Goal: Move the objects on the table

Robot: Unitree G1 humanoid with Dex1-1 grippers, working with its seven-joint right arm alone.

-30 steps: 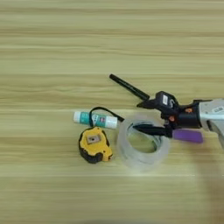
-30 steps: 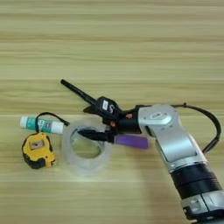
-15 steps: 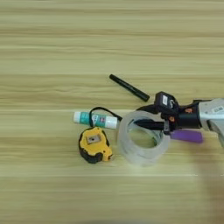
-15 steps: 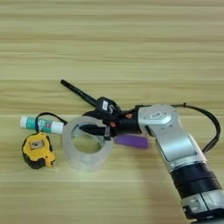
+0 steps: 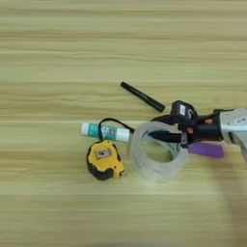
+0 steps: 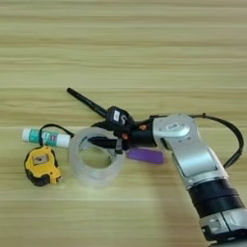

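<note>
My right gripper (image 6: 99,134) reaches in from the right and is shut on the far wall of the wide clear tape roll (image 6: 91,176), with one black finger inside the ring and the other outside. The roll (image 5: 144,166) looks tilted and slightly raised. Just left of it lies the yellow-black tape measure (image 5: 102,159). Its black strap loops over the white-teal glue stick (image 5: 103,131). The thin black pen (image 5: 142,96) lies behind the gripper. Partly under the wrist, the flat purple bar (image 6: 144,155) rests on the table (image 5: 58,58).
The silver forearm (image 6: 193,159) crosses the lower right of the table, with a black cable (image 6: 231,135) arching beside it. The tape measure (image 6: 42,165) and glue stick (image 6: 43,137) sit close to the roll's left side.
The tape roll sits about where it was, now held by the gripper. The other items have not moved.
</note>
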